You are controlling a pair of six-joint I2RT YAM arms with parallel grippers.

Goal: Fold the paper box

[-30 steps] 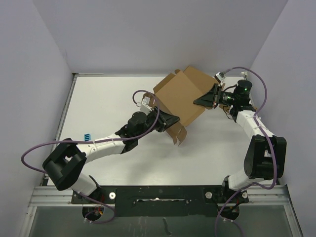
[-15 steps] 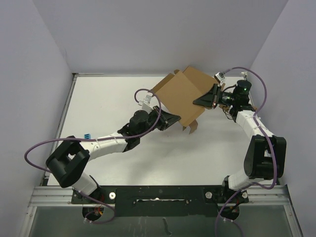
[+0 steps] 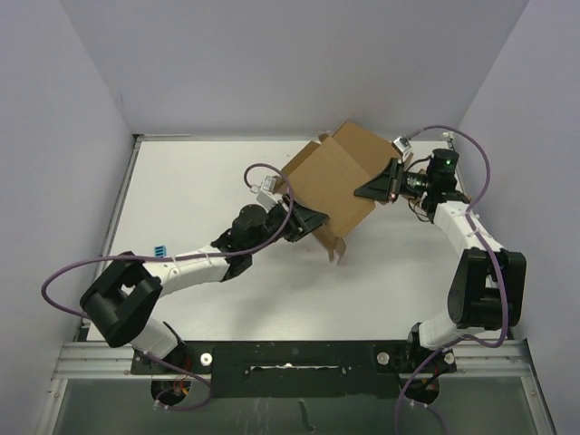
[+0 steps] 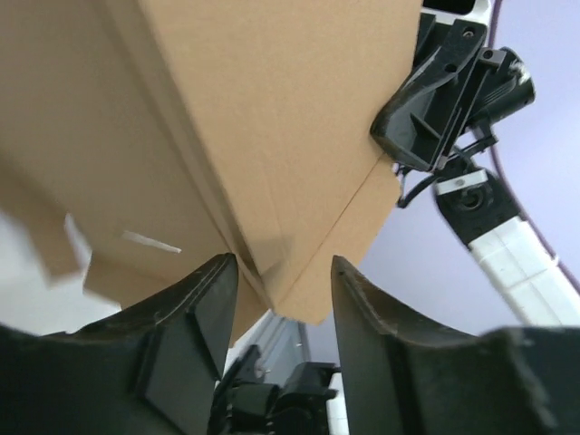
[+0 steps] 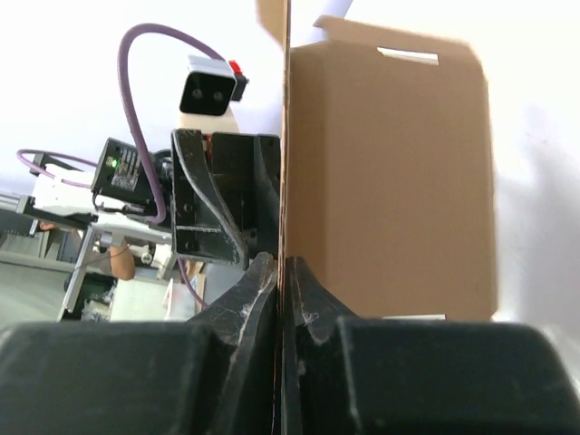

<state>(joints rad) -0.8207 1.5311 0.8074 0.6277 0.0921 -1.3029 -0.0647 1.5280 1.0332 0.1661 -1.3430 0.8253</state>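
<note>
The tilted paper box (image 3: 335,177) is clamped at one panel edge by the right jaws, with the left jaws parted astride its lower corner.

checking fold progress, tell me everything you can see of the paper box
The paper box is plain brown cardboard, only partly folded and tilted up over the far part of the white table. Small flaps and tabs hang loose at its lower corner, and a narrow slot is cut near one edge. The right gripper pinches a thin panel edge; the left gripper stands open around a lower corner.
</note>
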